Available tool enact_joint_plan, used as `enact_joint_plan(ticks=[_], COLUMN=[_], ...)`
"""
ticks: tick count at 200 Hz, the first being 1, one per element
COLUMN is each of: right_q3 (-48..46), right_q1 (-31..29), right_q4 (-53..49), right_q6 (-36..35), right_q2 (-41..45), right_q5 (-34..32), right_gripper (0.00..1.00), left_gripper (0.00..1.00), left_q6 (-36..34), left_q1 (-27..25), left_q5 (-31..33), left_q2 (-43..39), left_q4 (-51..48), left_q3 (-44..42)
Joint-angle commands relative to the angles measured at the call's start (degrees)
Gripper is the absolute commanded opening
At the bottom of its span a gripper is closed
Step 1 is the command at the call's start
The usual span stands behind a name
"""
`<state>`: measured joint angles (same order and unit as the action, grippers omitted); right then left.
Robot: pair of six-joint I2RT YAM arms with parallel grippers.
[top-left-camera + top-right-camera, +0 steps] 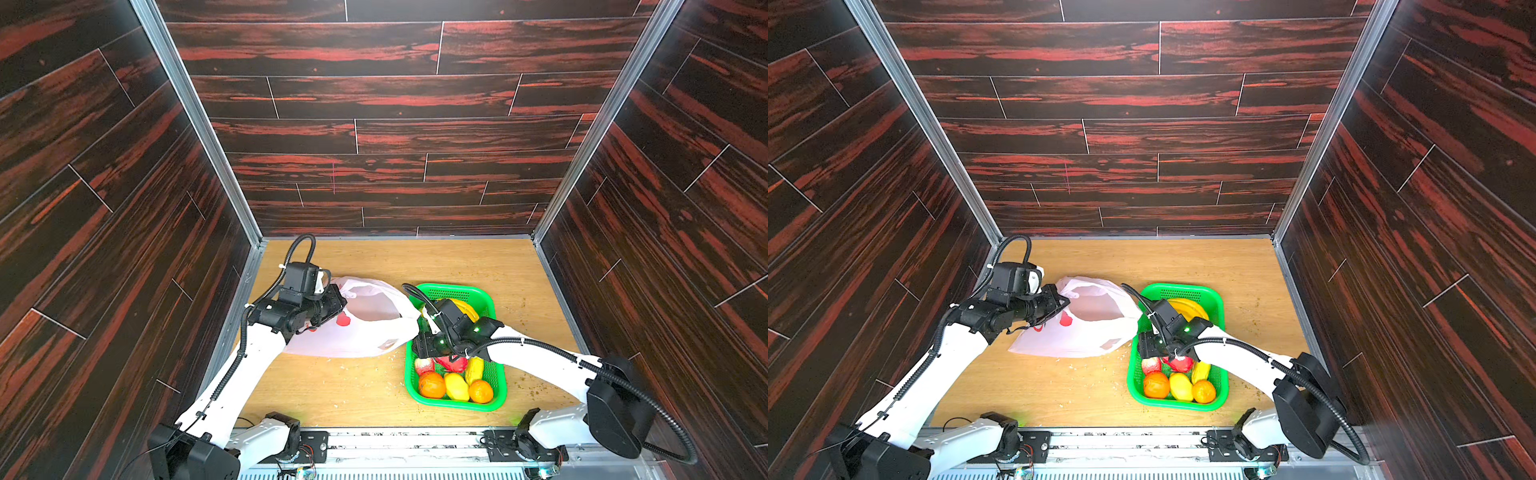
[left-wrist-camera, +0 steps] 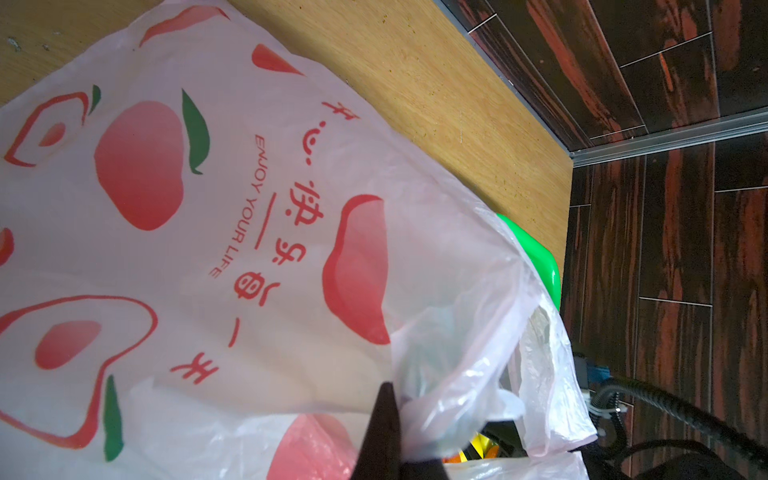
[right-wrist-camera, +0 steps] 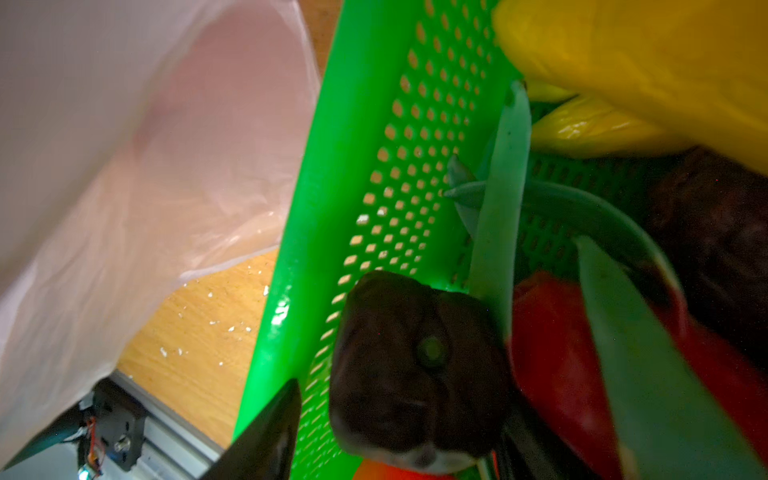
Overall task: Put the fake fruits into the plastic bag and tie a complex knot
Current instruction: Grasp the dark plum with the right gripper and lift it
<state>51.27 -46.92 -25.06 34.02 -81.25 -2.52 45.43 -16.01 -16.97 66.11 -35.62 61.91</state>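
Left gripper (image 1: 338, 300) is clamped tight on the bag (image 1: 365, 332) rim, propping the mouth open. The bag lies on the table (image 1: 374, 395), right up against the basket (image 1: 457, 287). Right gripper (image 1: 424, 348) is down in the basket, jaws apart around a dark fruit (image 3: 415, 365), with a gap showing on one side. Dragon fruit (image 3: 552, 353), bananas (image 3: 623, 62), oranges (image 1: 432, 384) and lemon (image 1: 456, 386) all sit in the basket.
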Motion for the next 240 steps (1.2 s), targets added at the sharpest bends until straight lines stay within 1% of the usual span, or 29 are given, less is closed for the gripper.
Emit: enact_joint_plan(ticks=[1, 22, 38, 70, 93, 109, 121, 133, 142, 168, 189, 240], right_q3=[-0.09, -0.59, -0.95, -0.74, -0.94, -1.43, -1.61, -1.74, -2.00, -3.89, -4.94, -4.06], right_q1=[0.06, 0.40, 0.96, 1.98, 2.07, 2.18, 2.21, 2.32, 2.42, 2.69, 3.30, 4.75], right_q4=[1.19, 3.13, 5.01, 6.75, 7.62, 8.65, 9.06, 8.99, 9.05, 11.21, 12.31, 9.57], right_q6=[0.87, 1.54, 2.12, 2.75, 3.66, 4.32, 4.67, 4.72, 4.70, 2.88, 0.81, -2.33], right_q2=[-2.59, -2.77, -2.77, -4.40, -5.38, -5.41, -5.15, -4.57, -3.61, 1.42, 5.66, 13.16], right_q5=[-3.56, -4.25, -4.05, -3.21, -4.11, -4.79, -5.57, -6.60, -7.57, -8.23, -6.42, -4.75], right_gripper=[0.70, 0.72, 0.72, 0.69, 0.68, 0.63, 0.53, 0.47, 0.43, 0.37, 0.36, 0.35], left_gripper=[0.00, 0.00, 0.00, 0.00, 0.00, 0.00, 0.00, 0.00, 0.00, 0.00, 0.00, 0.00], left_q6=[-0.51, -0.69, -0.72, -1.45, -1.81, -1.99, -2.09, -2.07, -2.14, -2.48, -2.78, -3.33], left_q1=[0.26, 0.28, 0.28, 0.27, 0.28, 0.28, 0.28, 0.23, 0.23, 0.28, 0.28, 0.28], left_q5=[-0.27, -0.58, -0.69, -1.29, -1.95, -2.23, -2.24, -2.22, -2.25, -2.61, -3.56, -6.81], left_q2=[-1.59, -1.51, -1.51, -1.23, -1.13, -1.07, -1.00, -0.98, -0.97, -0.98, -0.98, -0.90], left_q4=[-1.01, -1.02, -1.04, -1.30, -1.05, -0.95, -0.95, -0.86, -0.79, -0.80, -0.45, 0.95], left_q3=[-0.41, -0.40, -0.40, -0.22, -0.31, -0.47, -0.49, -0.48, -0.47, -0.47, -0.57, -0.56])
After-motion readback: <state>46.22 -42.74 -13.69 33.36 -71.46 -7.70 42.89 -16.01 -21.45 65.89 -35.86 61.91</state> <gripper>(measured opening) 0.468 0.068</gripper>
